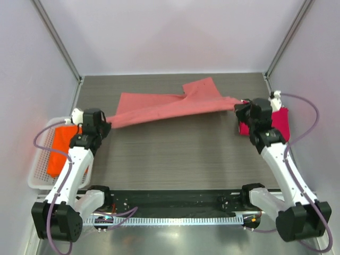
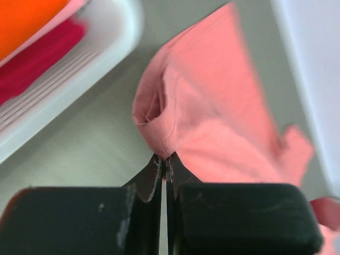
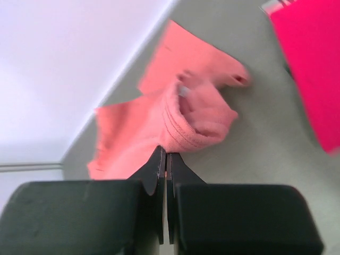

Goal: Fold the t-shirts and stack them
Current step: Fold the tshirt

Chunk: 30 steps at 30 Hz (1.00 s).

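Left hand (image 2: 166, 162), right hand (image 3: 166, 157) pinch opposite ends; salmon-pink t-shirt (image 1: 170, 108) between.

Grey table (image 1: 175, 159) with magenta t-shirt (image 1: 281, 123) at right, white basket (image 1: 38, 180) at left

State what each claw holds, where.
Both grip the salmon-pink t-shirt: left claw a bunched edge at its left end, right claw its right end.

Salmon-pink shirt (image 1: 175, 106): soft matt cloth w/ ribbed knit hem, wrinkled. Magenta shirt (image 1: 282, 125) & orange shirt (image 1: 61, 143): same matt cloth, smoother. Basket (image 1: 37, 183): white plastic lattice, slight gloss. Table (image 1: 175, 154): grey wood-grain, matt, fine streaks. Left gripper (image 2: 166, 162) & right gripper (image 3: 163, 156): black matt plastic, scuffed w/ pale marks. Arms (image 1: 69, 170): white & black plastic shells, semi-gloss. Cables (image 1: 311, 114): smooth purplish sheath.
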### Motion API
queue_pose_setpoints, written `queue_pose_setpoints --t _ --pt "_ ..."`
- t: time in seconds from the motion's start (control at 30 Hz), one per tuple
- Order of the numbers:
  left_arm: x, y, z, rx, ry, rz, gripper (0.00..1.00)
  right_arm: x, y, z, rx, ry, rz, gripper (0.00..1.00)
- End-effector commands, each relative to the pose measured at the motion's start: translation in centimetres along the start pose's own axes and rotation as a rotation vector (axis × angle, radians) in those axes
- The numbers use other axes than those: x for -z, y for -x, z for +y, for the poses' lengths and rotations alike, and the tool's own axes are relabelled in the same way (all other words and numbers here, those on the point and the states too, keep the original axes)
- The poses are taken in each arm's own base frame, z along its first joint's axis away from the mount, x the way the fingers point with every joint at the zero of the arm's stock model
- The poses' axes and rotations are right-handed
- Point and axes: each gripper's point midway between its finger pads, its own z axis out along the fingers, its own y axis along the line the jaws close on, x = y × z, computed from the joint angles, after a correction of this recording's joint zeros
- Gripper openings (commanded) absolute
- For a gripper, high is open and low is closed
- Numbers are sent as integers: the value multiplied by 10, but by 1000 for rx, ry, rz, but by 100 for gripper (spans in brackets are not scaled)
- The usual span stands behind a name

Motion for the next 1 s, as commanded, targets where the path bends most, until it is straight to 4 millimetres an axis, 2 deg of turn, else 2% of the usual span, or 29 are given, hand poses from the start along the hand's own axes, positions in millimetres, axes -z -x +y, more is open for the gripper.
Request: queue_pose_setpoints --t 0.0,0.03,0.07,0.13,0.17,0.23,0.27,0.37,0.47,0.5,0.53,0.57,0.6,0.67,0.73,0.77,0.83,0.87,0.9,0.93,0.97 --pt "-10 -43 72 -52 176 93 0 12 -58 -95 5 -215 98 1" --pt "-10 -48 79 -45 173 94 0 17 -64 -107 -1 -225 97 1" --pt "-13 -63 100 -56 207 122 0 24 -77 -129 -4 -248 102 1" --pt "-13 -72 112 -55 213 136 0 32 -89 -148 -17 -261 108 1" --pt "-13 -80 124 -63 235 152 0 35 -101 -168 -10 -297 124 1" --pt "-12 -87 133 -69 243 167 0 43 -105 -177 -15 -291 116 1" --pt "-11 -89 137 -69 244 168 0 47 -114 -191 -4 -319 133 1" --pt "-10 -94 142 -76 241 177 0 54 -124 -206 6 -338 152 2" --pt "-8 -97 147 -81 242 188 2 58 -128 -210 13 -341 167 10" --pt "-7 -97 146 -83 237 188 10 60 -129 -212 18 -348 171 15" --pt "-5 -97 147 -90 237 193 16 61 -127 -211 19 -342 167 26" --pt "-3 -95 145 -99 231 195 24 62 -123 -206 34 -330 161 32" --pt "1 -93 141 -103 208 190 39 62 -120 -203 31 -320 153 39" --pt "9 -88 132 -114 175 195 56 62 -110 -189 51 -278 135 52" --pt "22 -77 116 -115 118 178 64 63 -95 -178 77 -258 97 55" --pt "27 -72 109 -118 96 170 67 62 -79 -157 87 -214 66 55" --pt "37 -64 99 -136 58 155 79 60 -65 -141 166 -188 56 56" --pt "44 -52 83 -138 20 133 81 53 -54 -120 188 -157 54 56" --pt "47 -46 79 -163 11 123 89 48 -51 -111 270 -135 73 56" --pt "48 -41 70 -176 -4 117 89 43 -47 -104 294 -135 84 56" --pt "50 -32 56 -183 -38 100 91 37 -36 -79 313 -98 84 56"
